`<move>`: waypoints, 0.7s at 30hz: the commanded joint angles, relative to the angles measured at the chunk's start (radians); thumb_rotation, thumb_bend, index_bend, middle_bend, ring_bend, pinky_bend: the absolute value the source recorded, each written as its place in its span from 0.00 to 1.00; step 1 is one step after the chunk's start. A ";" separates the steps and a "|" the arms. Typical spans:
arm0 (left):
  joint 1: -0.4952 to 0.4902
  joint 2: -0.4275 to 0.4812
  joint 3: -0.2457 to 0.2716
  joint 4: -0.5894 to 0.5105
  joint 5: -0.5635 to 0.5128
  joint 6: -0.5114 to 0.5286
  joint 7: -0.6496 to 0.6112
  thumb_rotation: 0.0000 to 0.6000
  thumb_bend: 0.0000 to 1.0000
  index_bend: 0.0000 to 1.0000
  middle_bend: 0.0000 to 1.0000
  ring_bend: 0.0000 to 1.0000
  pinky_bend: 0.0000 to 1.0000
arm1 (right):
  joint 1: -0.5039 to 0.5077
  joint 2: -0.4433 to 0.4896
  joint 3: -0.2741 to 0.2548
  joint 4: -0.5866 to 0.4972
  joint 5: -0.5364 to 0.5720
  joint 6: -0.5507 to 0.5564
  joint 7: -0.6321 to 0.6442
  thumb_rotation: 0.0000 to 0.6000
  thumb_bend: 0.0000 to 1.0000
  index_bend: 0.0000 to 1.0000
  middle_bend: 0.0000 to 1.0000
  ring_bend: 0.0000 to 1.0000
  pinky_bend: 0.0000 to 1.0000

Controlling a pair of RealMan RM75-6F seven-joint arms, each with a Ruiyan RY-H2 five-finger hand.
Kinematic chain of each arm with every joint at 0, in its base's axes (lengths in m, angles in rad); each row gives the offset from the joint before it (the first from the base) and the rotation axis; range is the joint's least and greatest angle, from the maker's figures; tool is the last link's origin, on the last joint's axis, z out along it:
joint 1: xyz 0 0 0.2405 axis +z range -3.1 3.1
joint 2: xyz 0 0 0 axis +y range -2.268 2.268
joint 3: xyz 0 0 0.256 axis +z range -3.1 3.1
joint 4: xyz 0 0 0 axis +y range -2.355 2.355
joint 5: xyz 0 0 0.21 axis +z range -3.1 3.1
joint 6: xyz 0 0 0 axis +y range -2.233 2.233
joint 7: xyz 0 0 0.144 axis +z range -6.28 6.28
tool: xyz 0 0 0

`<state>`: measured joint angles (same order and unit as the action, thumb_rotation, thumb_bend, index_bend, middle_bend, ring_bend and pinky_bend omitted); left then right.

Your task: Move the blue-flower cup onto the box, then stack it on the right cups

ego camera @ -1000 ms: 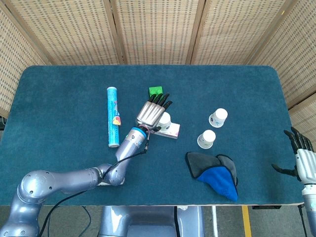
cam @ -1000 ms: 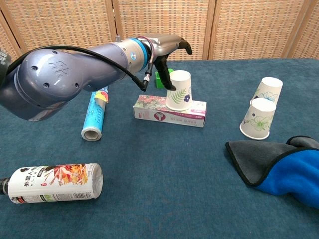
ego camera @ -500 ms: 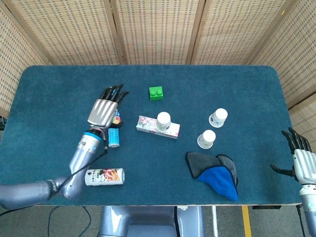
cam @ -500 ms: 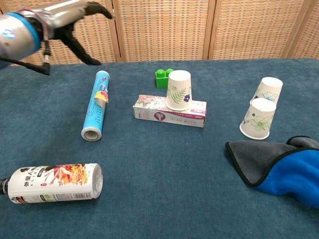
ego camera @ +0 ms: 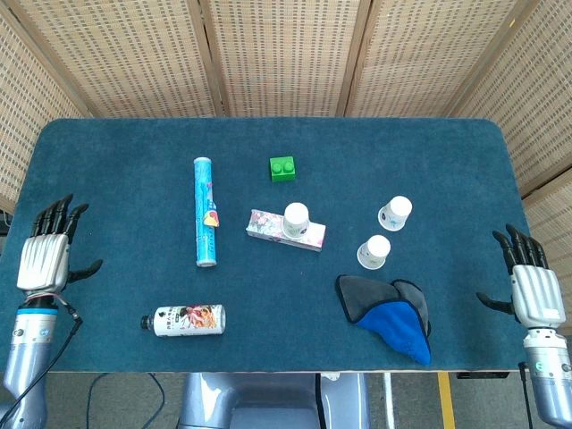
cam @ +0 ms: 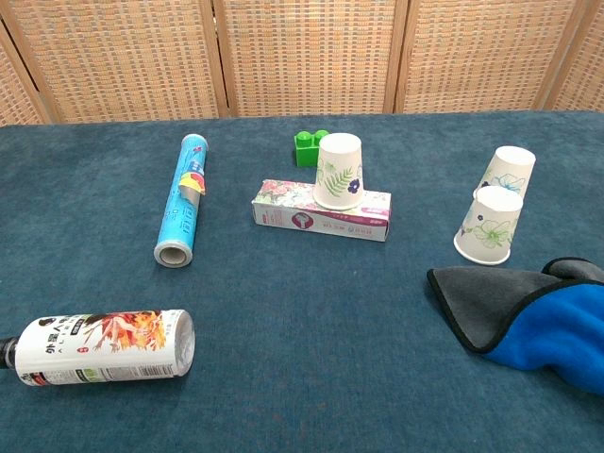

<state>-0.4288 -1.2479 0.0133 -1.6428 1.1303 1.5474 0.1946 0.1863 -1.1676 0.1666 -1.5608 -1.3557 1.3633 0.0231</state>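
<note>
- Neither hand shows in the chest view. The head view alone catches them, both near the side edges of the table point(ego camera: 107, 152) and well apart from the box point(ego camera: 286, 230).
- The left hand point(ego camera: 43, 255) sits far to the left of the box, fingers spread, holding nothing.
- The right hand point(ego camera: 530, 284) sits far to the right of the box, fingers apart and likewise empty. Its forearm is cut off at the bottom of the frame.
- The blue-flower cup point(cam: 339, 171) stands upside down on the box, towards its right end.
- The two right cups point(cam: 498, 201) stand upside down to the right of the box, one just behind the other and partly hidden by it in the chest view. From above they look slightly apart.
- The cloth point(cam: 533, 321) lies to the right of the box and nearer the camera; the chest view cuts off its right side.
- The bottle point(cam: 99, 346) lies on its side to the left of the box and nearer the camera, its cap end cut off at the chest view's left edge.
- One second ago the left hand was at the cup on the box. Half a second ago it was over the blue tube point(ego camera: 206, 211), left of the box; now it has drawn back over the table's left part.
- The cup has stayed on the box, unmoved.
</note>
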 commanded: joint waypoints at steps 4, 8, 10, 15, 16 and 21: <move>0.067 0.001 0.010 0.043 0.038 0.021 -0.032 1.00 0.20 0.12 0.00 0.00 0.04 | 0.096 0.023 0.040 -0.172 -0.016 -0.047 -0.237 1.00 0.08 0.13 0.00 0.00 0.00; 0.086 0.004 -0.011 0.071 0.054 0.004 -0.068 1.00 0.20 0.12 0.00 0.00 0.04 | 0.214 -0.019 0.076 -0.297 0.050 -0.159 -0.455 1.00 0.08 0.16 0.00 0.00 0.00; 0.091 0.005 -0.019 0.078 0.057 -0.017 -0.083 1.00 0.20 0.12 0.00 0.00 0.04 | 0.278 -0.059 0.100 -0.335 0.123 -0.211 -0.557 1.00 0.09 0.21 0.00 0.00 0.00; 0.098 0.011 -0.034 0.083 0.069 -0.053 -0.099 1.00 0.20 0.12 0.00 0.00 0.04 | 0.408 -0.157 0.150 -0.357 0.300 -0.270 -0.722 1.00 0.09 0.25 0.00 0.00 0.02; 0.101 0.012 -0.039 0.084 0.072 -0.058 -0.102 1.00 0.20 0.12 0.00 0.00 0.04 | 0.446 -0.185 0.164 -0.351 0.345 -0.279 -0.758 1.00 0.09 0.25 0.00 0.00 0.03; 0.110 0.016 -0.052 0.088 0.093 -0.079 -0.126 1.00 0.20 0.13 0.00 0.00 0.04 | 0.598 -0.300 0.224 -0.288 0.516 -0.286 -0.880 1.00 0.13 0.25 0.00 0.00 0.03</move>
<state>-0.3204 -1.2335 -0.0360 -1.5565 1.2199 1.4726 0.0731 0.6915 -1.3859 0.3388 -1.8764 -0.9441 1.1033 -0.7715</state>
